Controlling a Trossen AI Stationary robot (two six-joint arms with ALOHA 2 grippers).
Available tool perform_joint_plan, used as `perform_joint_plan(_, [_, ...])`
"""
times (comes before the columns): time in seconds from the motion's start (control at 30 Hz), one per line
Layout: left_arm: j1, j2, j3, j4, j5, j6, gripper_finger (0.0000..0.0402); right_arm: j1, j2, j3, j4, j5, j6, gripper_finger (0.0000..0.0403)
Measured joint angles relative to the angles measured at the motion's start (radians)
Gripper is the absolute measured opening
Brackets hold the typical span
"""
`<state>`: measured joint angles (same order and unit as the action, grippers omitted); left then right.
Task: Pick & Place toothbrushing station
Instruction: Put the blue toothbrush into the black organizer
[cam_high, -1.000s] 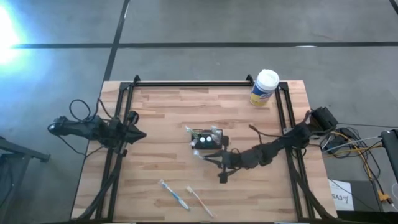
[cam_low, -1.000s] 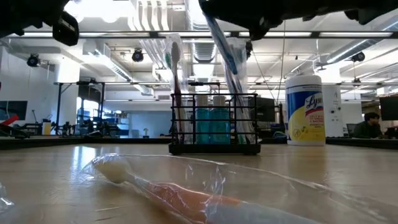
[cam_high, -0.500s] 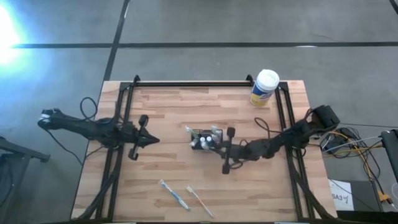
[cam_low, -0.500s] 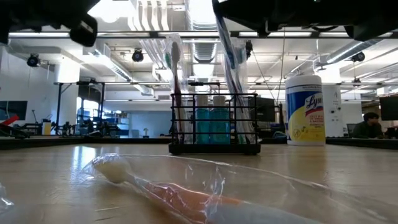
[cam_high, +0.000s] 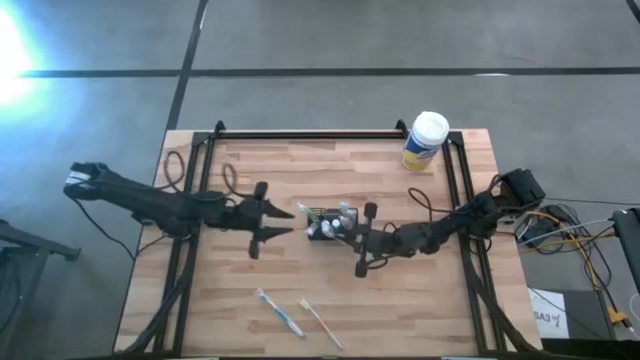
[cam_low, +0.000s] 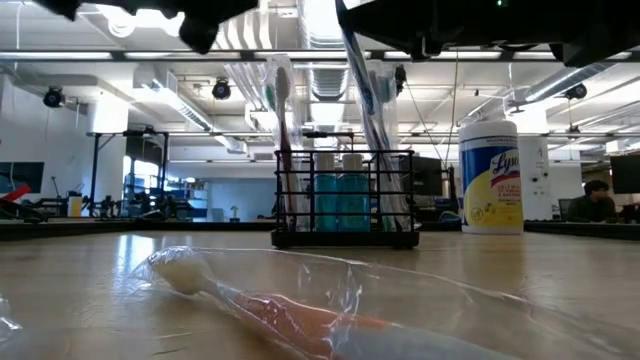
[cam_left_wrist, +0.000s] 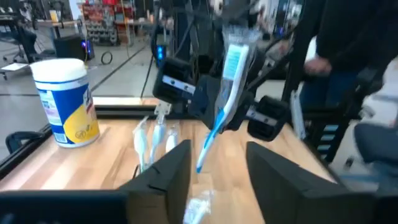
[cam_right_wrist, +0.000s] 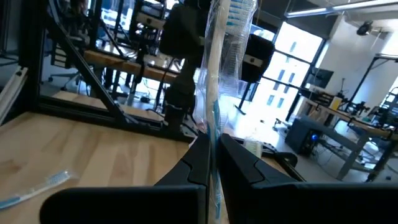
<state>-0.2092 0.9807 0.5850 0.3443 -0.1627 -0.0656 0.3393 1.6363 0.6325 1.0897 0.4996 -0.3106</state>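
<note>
- one toothbrushing station (cam_high: 328, 222) stands near the middle of the counter (cam_high: 300, 170); it holds two teal bottles (cam_low: 340, 200) and upright toothbrushes (cam_low: 283, 140).
- two more toothbrushes (cam_high: 280, 312) lie near the front edge — well apart from it.
- one canister (cam_high: 425, 140) stands at the far right corner.
- right hand (cam_high: 352, 236) is closed on a wrapped toothbrush (cam_right_wrist: 214, 93), just beside the station.
- left hand (cam_high: 288, 221) is open, just left of the station.

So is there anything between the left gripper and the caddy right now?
Nothing visible on the table between them. The left gripper, open, points at the toothbrushing station across bare wood. But the right gripper sits at the caddy's far side, shut on a wrapped toothbrush standing over it.
</note>
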Motion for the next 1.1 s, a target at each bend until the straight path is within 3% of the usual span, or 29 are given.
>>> perform_joint_plan(0.13, [0.000,0.107,0.082,-0.002,0.000,0.041,0.0193,0.000,0.000,0.011,0.000,0.000,-0.007,0.0013])
perform_joint_plan(0.3, [0.000,0.222,0.138,0.067,0.036,0.088,0.0206,0.001,0.000,0.027,0.000,0.000,-0.022,0.0013])
perform_joint_plan(0.6, [0.003,0.347,0.218,0.104,0.060,0.123,0.0202,0.001,0.001,0.030,0.000,-0.003,-0.030,0.0013])
perform_joint_plan(0.93, [0.008,0.401,0.283,0.135,0.062,0.163,0.0202,0.001,0.002,0.030,0.001,-0.003,-0.030,0.0013])
perform_joint_plan(1.1, [0.011,0.408,0.280,0.139,0.063,0.164,0.0165,0.001,0.002,0.034,0.002,-0.003,-0.031,0.0013])
